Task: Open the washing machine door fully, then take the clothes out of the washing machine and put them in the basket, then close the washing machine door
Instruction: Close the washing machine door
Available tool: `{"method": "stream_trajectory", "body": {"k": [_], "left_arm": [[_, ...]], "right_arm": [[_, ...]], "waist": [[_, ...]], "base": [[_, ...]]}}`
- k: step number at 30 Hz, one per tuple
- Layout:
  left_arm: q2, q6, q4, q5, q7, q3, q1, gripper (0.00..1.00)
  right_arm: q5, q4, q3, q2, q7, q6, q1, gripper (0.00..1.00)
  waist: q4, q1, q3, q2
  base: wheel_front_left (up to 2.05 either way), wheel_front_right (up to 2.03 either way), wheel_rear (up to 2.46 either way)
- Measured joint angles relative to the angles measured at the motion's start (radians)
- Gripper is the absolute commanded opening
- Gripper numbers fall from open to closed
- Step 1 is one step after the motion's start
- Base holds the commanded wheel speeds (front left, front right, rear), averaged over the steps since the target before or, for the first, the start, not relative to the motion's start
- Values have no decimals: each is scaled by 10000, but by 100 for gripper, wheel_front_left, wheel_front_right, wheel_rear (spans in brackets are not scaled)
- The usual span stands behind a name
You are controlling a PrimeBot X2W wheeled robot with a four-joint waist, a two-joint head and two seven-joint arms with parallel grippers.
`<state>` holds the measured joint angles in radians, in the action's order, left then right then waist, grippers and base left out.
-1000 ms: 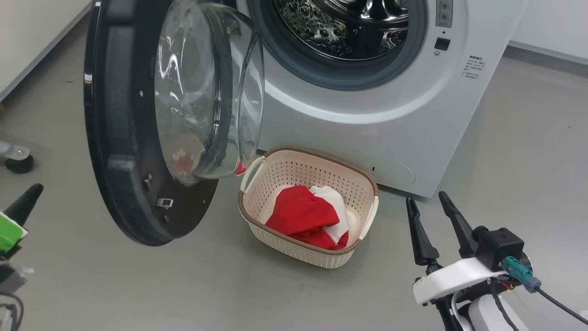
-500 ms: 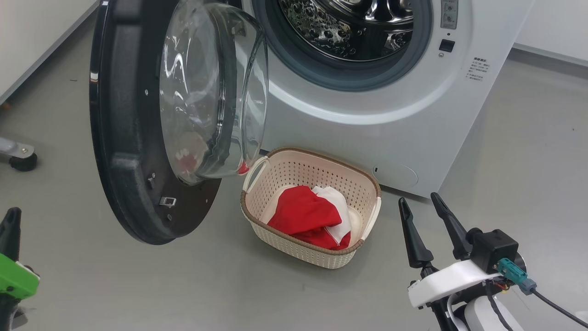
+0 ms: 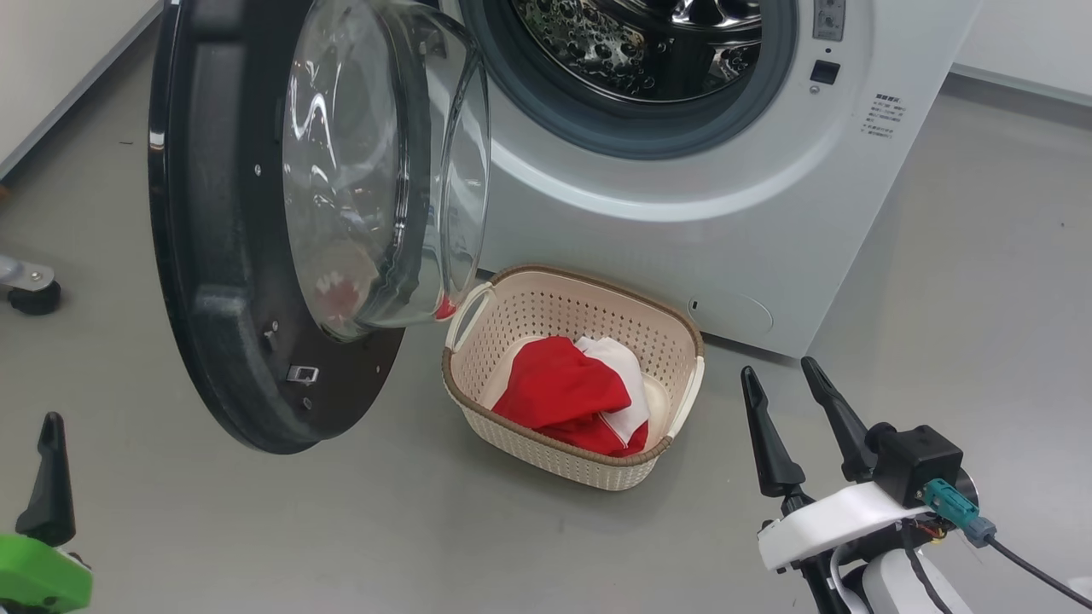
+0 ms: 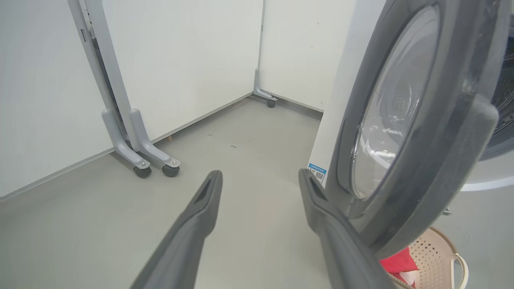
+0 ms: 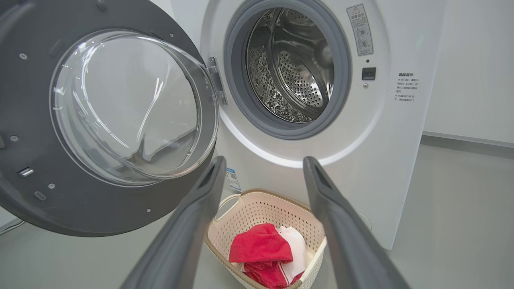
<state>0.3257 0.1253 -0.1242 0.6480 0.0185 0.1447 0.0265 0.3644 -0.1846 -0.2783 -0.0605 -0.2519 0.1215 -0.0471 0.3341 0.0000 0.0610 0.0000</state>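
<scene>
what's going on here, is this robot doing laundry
A robot is working at a washing machine. The washing machine door stands wide open, the steel drum looks empty, and the red and white clothes lie in the basket in front. The left hand and right hand are both open and empty, the left beside the door's outer face. Only closing the door remains.

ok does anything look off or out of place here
Nothing stands out. The clothes lie inside the basket, which sits upright on the floor before the washing machine. The washing machine door hangs open, undamaged, and the visible part of the drum looks empty.
</scene>
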Motion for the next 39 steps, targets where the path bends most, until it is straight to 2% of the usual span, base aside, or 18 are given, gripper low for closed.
{"method": "stream_trajectory", "body": {"k": [5, 14, 34, 35, 37, 39], "left_arm": [[-157, 0, -293, 61, -562, -50, 53, 100], [-111, 0, -562, 35, -1267, -403, 54, 100], [242, 2, -1151, 65, -2065, -886, 54, 100], [284, 2, -1149, 92, -2094, -922, 54, 46], [357, 2, -1145, 127, -2138, -974, 52, 0], [424, 4, -1145, 192, -2138, -1020, 47, 0]], "right_arm": [[-19, 0, 4, 4, 0, 0, 0, 100], [-35, -4, 4, 6, 0, 2, -1, 100], [-46, -113, -105, 23, 0, 2, -2, 100], [-48, -115, -113, 23, 0, 2, -2, 100], [-48, -117, -127, 25, 0, 2, -2, 100], [-48, -117, -130, 27, 0, 2, -2, 100]], "waist": [[-20, 0, 29, 0], [-49, 0, 41, 0], [-62, 0, -103, 0], [-64, 0, -105, 0], [-68, 0, -102, 0], [-73, 0, -90, 0]], "base": [[0, 0, 0], [0, 0, 0], [0, 0, 0], [0, 0, 0], [0, 0, 0], [0, 0, 0]]}}
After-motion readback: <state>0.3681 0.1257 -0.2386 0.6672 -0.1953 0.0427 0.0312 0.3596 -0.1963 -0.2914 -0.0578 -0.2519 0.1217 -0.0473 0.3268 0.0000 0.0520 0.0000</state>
